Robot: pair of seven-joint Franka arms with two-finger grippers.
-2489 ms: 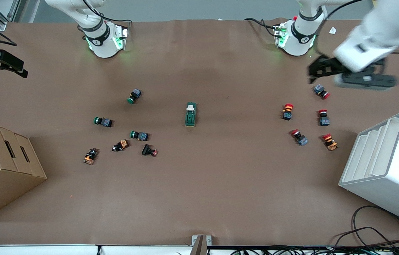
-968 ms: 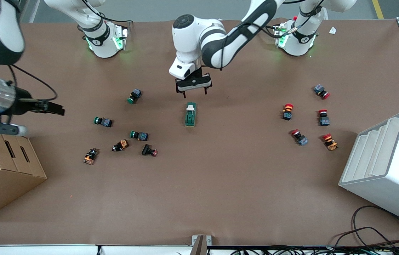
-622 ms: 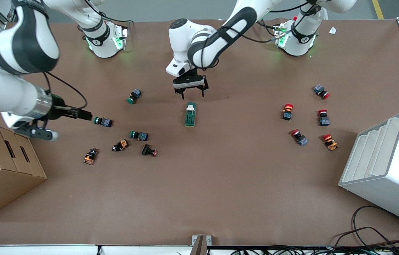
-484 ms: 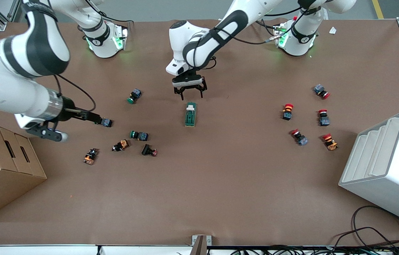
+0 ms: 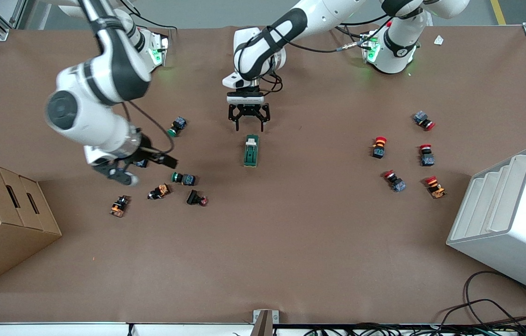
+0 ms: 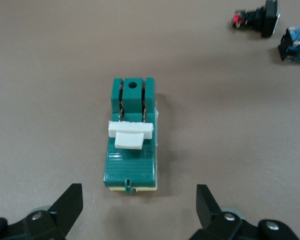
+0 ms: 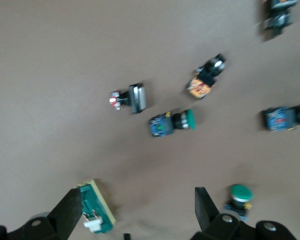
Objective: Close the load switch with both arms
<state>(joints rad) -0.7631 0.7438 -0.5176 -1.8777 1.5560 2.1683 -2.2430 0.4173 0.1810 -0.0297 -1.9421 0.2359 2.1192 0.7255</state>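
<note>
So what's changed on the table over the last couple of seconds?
Both arms swung in. The left hand, open, came from the table's edge to hover just by the load switch. The right hand, open, swept in over the green pushbuttons. Nothing was grasped; the switch, buttons and boxes stayed put.

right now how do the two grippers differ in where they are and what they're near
The left gripper hangs over bare table just short of the load switch, lined up with its white-tab end; the right gripper is over the green-capped pushbuttons toward the right arm's end, well off from the switch. The left is tilted; the right points nearly straight down. Both have open fingers and hold nothing.
</note>
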